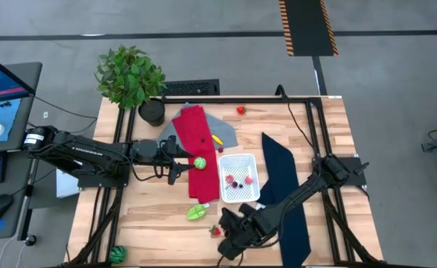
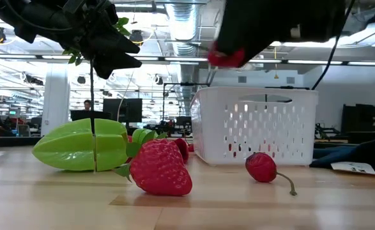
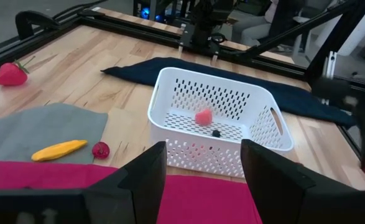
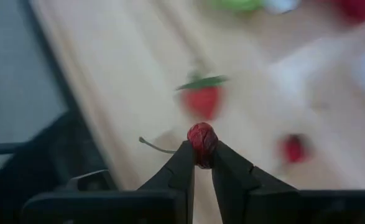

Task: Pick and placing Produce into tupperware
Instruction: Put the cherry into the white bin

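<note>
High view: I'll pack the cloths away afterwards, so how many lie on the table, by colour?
Red cloth: 1
Grey cloth: 1
Navy cloth: 1
Total: 3

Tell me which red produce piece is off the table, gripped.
The small red cherry, pinched between the right hand's fingertips, stem trailing. The strawberry and another cherry lie on the table.
</note>
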Action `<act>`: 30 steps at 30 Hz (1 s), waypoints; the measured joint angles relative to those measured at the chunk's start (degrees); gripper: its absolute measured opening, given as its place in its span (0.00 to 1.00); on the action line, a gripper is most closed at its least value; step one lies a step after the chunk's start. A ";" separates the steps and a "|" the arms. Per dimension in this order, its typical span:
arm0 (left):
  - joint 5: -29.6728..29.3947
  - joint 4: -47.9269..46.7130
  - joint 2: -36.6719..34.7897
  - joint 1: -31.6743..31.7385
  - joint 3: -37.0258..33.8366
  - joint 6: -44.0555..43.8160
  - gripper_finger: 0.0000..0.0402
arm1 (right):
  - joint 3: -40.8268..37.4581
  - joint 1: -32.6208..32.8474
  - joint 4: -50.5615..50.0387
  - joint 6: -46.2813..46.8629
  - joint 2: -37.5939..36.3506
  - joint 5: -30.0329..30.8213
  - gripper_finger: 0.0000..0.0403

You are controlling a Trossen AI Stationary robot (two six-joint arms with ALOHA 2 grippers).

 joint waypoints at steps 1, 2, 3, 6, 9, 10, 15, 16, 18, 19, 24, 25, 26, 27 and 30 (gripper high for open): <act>0.00 0.00 0.00 0.00 0.00 0.00 0.49 | 1.43 -0.17 -3.52 0.01 0.00 1.01 0.17; 0.00 0.00 0.00 0.00 0.00 0.00 0.49 | 2.76 -0.29 -7.00 0.05 0.00 2.12 0.17; 0.00 0.00 0.00 0.00 0.00 0.00 0.49 | 4.07 -0.41 -10.64 0.35 -0.02 3.35 0.17; 0.00 0.00 0.00 0.00 0.00 0.00 0.49 | 7.98 -0.84 -20.18 1.34 -0.02 7.57 0.17; 0.00 0.00 0.00 0.00 0.00 0.02 0.49 | 11.18 -1.55 -27.53 1.54 -0.16 11.58 0.17; 0.00 0.00 0.00 0.00 0.00 0.02 0.49 | 11.62 -1.93 -29.58 1.64 -0.17 12.64 0.17; 0.00 0.00 0.00 0.02 0.00 0.02 0.49 | 11.81 -4.84 -36.43 1.65 -0.17 14.23 0.17; 0.00 0.00 0.00 0.00 0.00 0.02 0.49 | 11.78 -5.50 -37.18 1.59 -0.17 14.22 0.17; 0.00 -0.02 0.02 0.00 0.00 0.02 0.49 | 10.94 -6.89 -37.19 1.53 -0.17 14.21 0.17; 0.00 -0.08 0.00 0.01 0.00 0.02 0.49 | 10.50 -7.58 -37.35 1.53 -0.16 14.17 0.17; 0.00 -0.28 0.01 0.00 0.00 0.02 0.49 | 8.50 -10.34 -36.99 0.58 -0.13 11.33 0.17; 0.00 -0.28 0.02 0.00 0.00 0.02 0.49 | 7.91 -10.85 -36.79 -0.05 -0.13 10.11 0.18; 0.00 -0.28 0.02 0.00 0.00 0.02 0.49 | 7.24 -11.31 -36.65 -0.44 -0.11 9.64 0.20; 0.00 -0.28 0.02 0.00 0.00 0.02 0.49 | 6.38 -11.60 -36.28 -0.43 -0.12 9.63 0.22; 0.01 -0.28 0.01 0.00 0.00 0.01 0.49 | 4.15 -12.28 -36.93 0.39 -0.03 9.41 0.32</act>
